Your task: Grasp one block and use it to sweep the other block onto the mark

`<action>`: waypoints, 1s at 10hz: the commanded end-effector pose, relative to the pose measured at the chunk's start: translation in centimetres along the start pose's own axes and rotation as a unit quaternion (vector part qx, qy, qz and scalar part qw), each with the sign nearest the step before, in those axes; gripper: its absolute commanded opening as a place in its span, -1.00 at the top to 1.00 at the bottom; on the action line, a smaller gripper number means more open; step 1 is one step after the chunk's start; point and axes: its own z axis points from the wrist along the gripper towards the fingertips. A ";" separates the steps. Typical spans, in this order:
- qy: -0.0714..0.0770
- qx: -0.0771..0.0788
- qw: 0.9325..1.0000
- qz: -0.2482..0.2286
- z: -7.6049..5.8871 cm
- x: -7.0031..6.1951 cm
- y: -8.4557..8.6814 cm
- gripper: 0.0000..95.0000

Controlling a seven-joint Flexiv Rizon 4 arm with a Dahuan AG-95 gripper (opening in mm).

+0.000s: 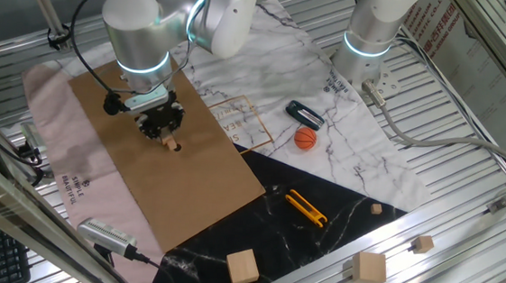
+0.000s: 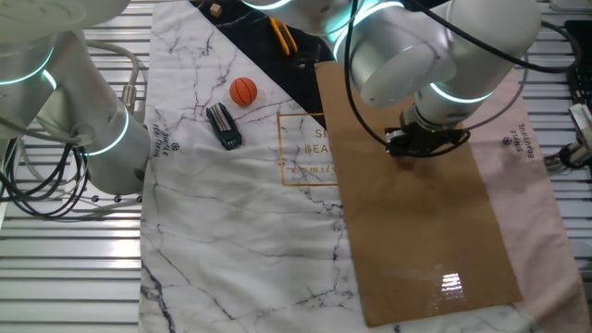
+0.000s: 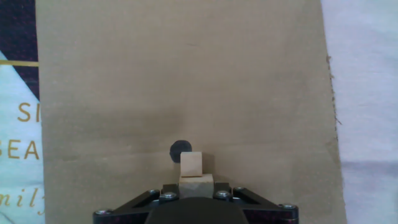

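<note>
On my hand view, one block (image 3: 196,185) sits pinched at the tip of the gripper (image 3: 196,190), its fingers pressed together on it. The other block (image 3: 192,163) lies directly ahead of it, touching its front face, on the brown cardboard (image 3: 186,74). The mark (image 3: 180,149) is just beyond that second cube, and the cube's far left corner overlaps the dot's near edge, so it is not yet squarely on it.

From one fixed view I see the gripper (image 1: 165,127) low over the cardboard (image 1: 186,181), with a tan cube (image 1: 171,142) showing at its tip; I cannot tell which of the two it is. Nothing else lies on the cardboard near the cubes.

Further out on the marbled cloth (image 1: 345,122) are an orange ball (image 1: 305,138) and, near it, a small black device (image 1: 305,115). A yellow tool (image 1: 306,208) lies on the dark cloth. Larger pale wooden cubes (image 1: 242,267) rest towards the table's near edge, well apart from the work.
</note>
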 end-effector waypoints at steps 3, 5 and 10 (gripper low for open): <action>0.000 0.000 1.000 0.001 -0.1 -0.2 0.0 1.00; 0.000 0.000 1.000 0.001 -0.1 -0.3 0.0 1.00; -0.003 0.000 1.000 0.000 -0.1 -0.5 0.0 1.00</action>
